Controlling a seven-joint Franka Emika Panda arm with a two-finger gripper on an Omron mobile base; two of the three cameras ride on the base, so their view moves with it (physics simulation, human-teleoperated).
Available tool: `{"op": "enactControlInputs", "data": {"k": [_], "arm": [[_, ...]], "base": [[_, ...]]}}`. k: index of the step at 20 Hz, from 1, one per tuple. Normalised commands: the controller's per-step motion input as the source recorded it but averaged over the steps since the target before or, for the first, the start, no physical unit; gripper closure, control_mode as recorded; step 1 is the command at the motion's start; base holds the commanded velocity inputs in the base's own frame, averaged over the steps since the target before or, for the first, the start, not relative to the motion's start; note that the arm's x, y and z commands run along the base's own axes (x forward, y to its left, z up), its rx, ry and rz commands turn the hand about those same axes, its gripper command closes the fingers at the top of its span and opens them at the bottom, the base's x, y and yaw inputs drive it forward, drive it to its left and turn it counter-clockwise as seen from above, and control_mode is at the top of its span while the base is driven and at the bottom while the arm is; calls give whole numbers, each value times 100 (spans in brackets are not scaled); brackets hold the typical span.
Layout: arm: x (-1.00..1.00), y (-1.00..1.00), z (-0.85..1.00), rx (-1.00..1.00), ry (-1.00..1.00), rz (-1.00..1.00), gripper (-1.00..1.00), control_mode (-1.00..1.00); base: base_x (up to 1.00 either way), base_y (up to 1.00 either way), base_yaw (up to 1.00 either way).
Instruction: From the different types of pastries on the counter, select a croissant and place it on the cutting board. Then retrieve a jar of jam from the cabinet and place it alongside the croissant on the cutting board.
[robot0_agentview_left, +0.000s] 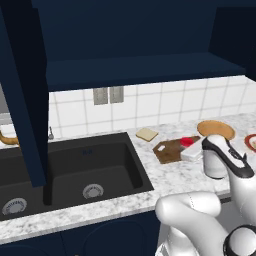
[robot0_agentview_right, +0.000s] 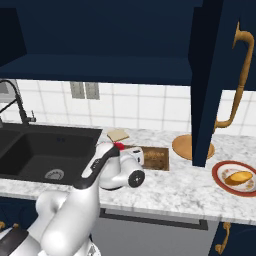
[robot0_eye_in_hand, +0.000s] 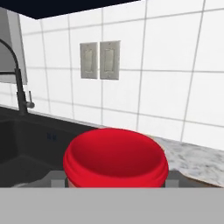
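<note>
My gripper (robot0_eye_in_hand: 114, 180) is shut on the jar of jam (robot0_eye_in_hand: 115, 159), whose red lid bulges up between the fingertips. From the left base view the jar (robot0_agentview_left: 187, 141) sits in the gripper (robot0_agentview_left: 191, 149) at the right end of the dark brown cutting board (robot0_agentview_left: 166, 150). In the right base view the jar (robot0_agentview_right: 119, 145) is at the left end of the board (robot0_agentview_right: 154, 158). I cannot tell whether it rests on the wood. The croissant is hidden; the hand covers part of the board. The navy cabinet (robot0_agentview_left: 140, 70) overhead is open, and its door (robot0_agentview_right: 212, 75) carries an orange-brown handle (robot0_agentview_right: 241, 75).
A tan bread slice (robot0_agentview_left: 146, 134) lies on the marbled counter (robot0_agentview_left: 175, 175) left of the board. A round tan plate (robot0_agentview_left: 216, 129) lies to the right of it. An orange pastry (robot0_agentview_right: 238, 177) rests on a red-rimmed plate (robot0_agentview_right: 220, 181). The black sink (robot0_agentview_left: 75, 170) and faucet (robot0_agentview_right: 17, 107) lie left.
</note>
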Motion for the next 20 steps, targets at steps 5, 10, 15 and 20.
{"op": "enactControlInputs", "data": {"k": [5, 10, 15, 20], "arm": [[22, 0, -17, 0, 0, 0, 100, -100], [19, -7, -11, 0, -1, 0, 100, -100], [8, -30, -14, 0, -5, 0, 100, -100], [10, -5, -7, 0, -1, 0, 100, -100]], "base": [[0, 0, 0], [0, 0, 0], [0, 0, 0], [0, 0, 0]]}}
